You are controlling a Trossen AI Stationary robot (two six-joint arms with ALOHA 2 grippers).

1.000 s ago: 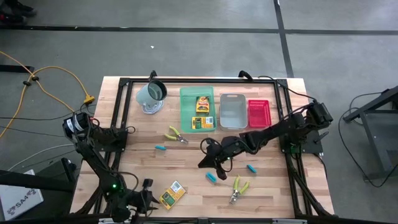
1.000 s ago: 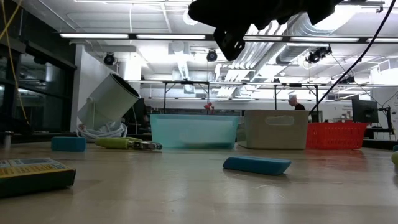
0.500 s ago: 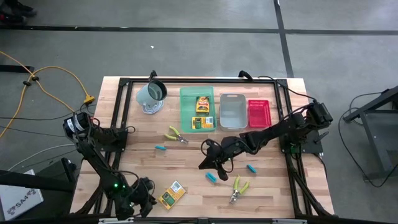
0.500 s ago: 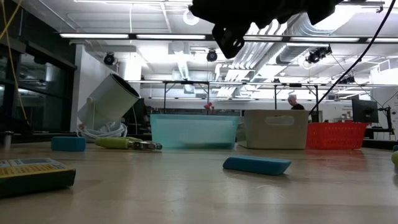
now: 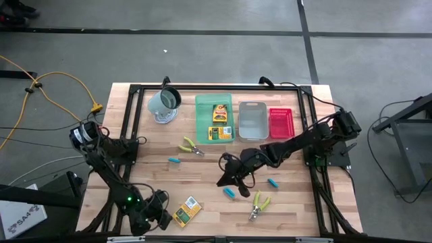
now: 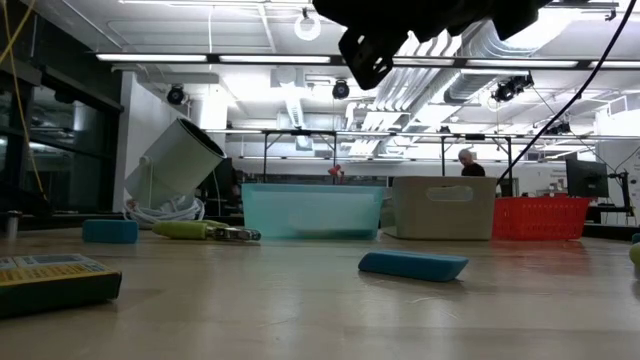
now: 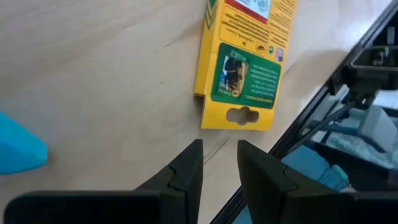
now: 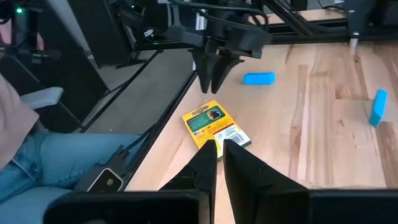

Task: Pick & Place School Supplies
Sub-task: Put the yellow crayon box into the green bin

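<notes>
Hanging low over the near left corner of the table [image 5: 155,182], the left claw [image 5: 160,213] has its fingers parted a little, nothing between them, with the tips just short of the hang-tab end of a yellow box [image 5: 187,211] that lies flat by the near edge (the wrist view shows the box [image 7: 246,59] ahead of the two dark fingertips [image 7: 188,163], with a cyan piece [image 7: 18,149] off to one side). The right claw [image 5: 223,179] is out over the middle of the table, raised above the boards, its fingers pressed together and holding nothing.

Two more yellow boxes [image 5: 220,121] lie in the green tray [image 5: 201,118] at the far side; beside it stand the grey tray [image 5: 252,120] and the red tray [image 5: 280,120], and a grey-green mug [image 5: 165,102] is tipped over at the far left. One pair of yellow-green pliers [image 5: 190,146] lies just in front of the green tray, the other pair [image 5: 258,204] near the front edge, right of centre. Three cyan pieces sit on the bare wood: one [image 5: 175,160] left of centre, one [image 5: 229,192] just beside the right claw, and one [image 5: 273,182] further right.

From table height the nearest cyan piece [image 6: 413,264] lies flat, the raised claw [image 6: 365,55] dark above it. A person [image 6: 464,162] stands far back in the room.
</notes>
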